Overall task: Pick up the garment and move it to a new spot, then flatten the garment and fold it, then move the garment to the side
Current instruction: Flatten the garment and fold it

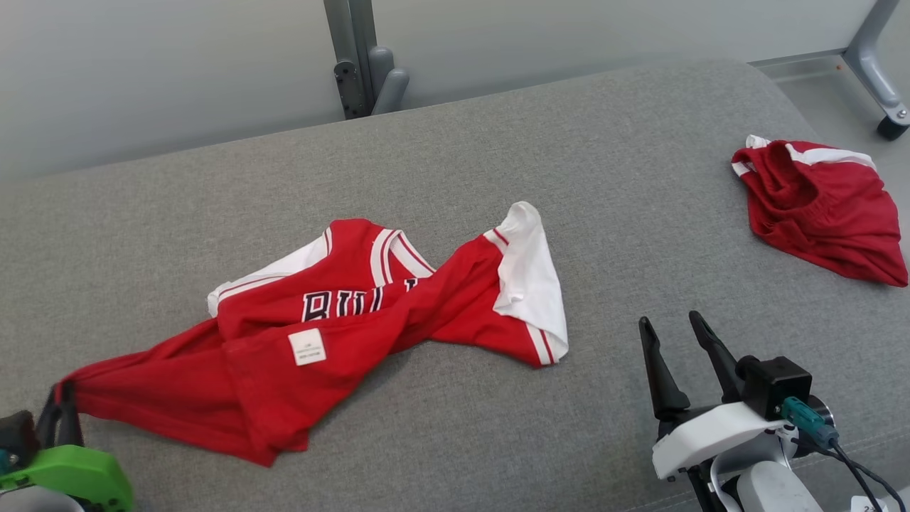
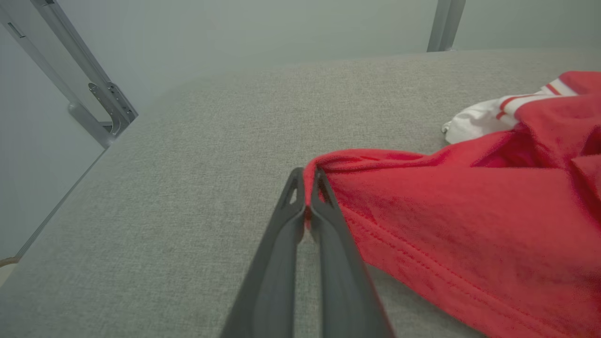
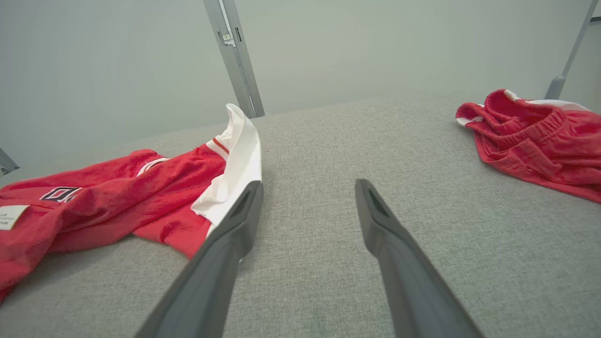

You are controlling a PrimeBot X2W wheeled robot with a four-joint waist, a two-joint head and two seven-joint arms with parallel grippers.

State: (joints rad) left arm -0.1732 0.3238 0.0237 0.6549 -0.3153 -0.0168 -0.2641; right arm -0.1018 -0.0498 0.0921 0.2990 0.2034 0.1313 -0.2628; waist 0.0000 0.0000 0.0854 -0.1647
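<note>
Garment (image 1: 341, 334) — red jersey, white trim, dark lettering — lies crumpled centre-left of head view on grey cushioned surface (image 1: 604, 163); white label (image 1: 307, 347) faces up near its middle; left gripper (image 1: 62, 398) at lower-left corner, clenched on jersey's red hem corner; left wrist view shows cloth pinched between closed jaws, hem pulled into ridge; right gripper (image 1: 670, 321) at lower right — jaws spread, holding nothing, near jersey's white sleeve edge; red shorts (image 1: 825, 213) bunched at upper right, well apart from jersey.
</note>
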